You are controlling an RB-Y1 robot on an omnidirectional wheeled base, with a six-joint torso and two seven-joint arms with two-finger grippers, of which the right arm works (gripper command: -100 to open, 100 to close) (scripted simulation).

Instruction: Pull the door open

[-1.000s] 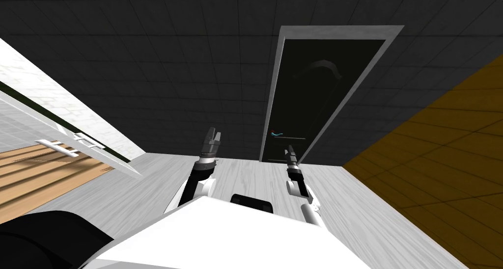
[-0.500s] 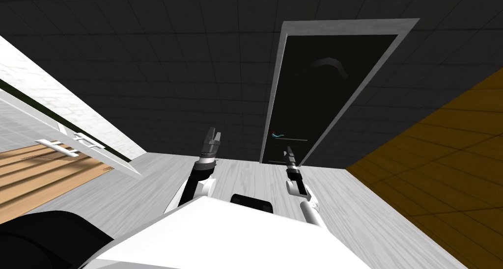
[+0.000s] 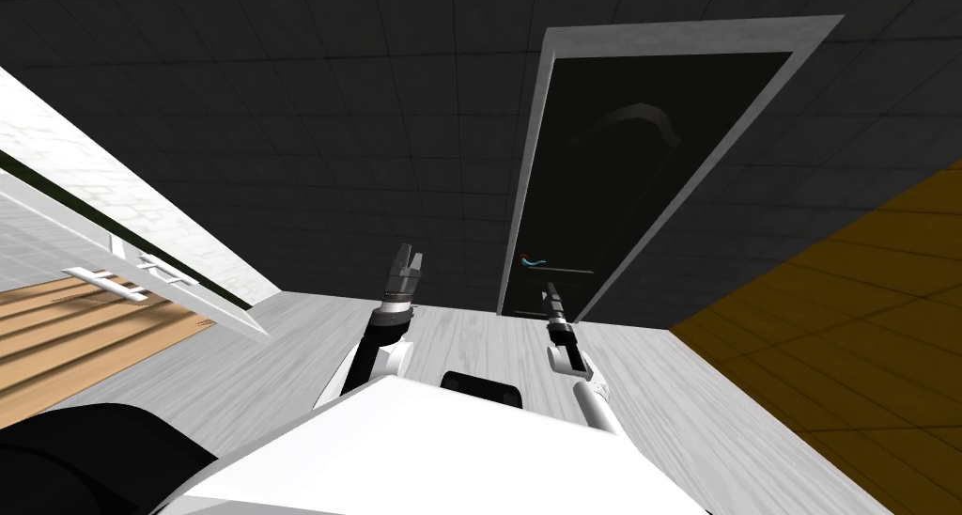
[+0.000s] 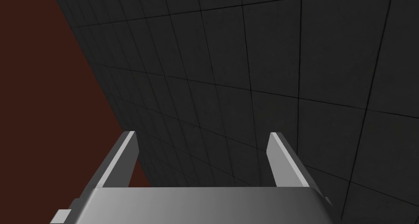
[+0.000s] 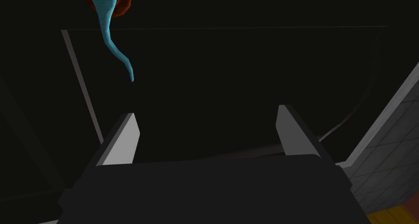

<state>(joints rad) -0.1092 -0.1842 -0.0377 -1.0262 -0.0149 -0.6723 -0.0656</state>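
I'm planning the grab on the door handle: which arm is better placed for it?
Probably right. The right gripper is open in front of the black door, the blue lever handle just beyond its fingers. The left gripper, also open, faces the dark tiled wall beside the door.

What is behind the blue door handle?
A dark red round plate sits behind the handle, on the black door. The door covers whatever lies beyond it.

The door (image 3: pixel 611 180) is near-black with faint panel lines and fills its light grey frame (image 3: pixel 686 39) in the dark tiled wall (image 3: pixel 329 143). A thin, curved pale-blue lever handle (image 5: pixel 107 25) springs from a round red-brown rose (image 5: pixel 125 3) near one edge.
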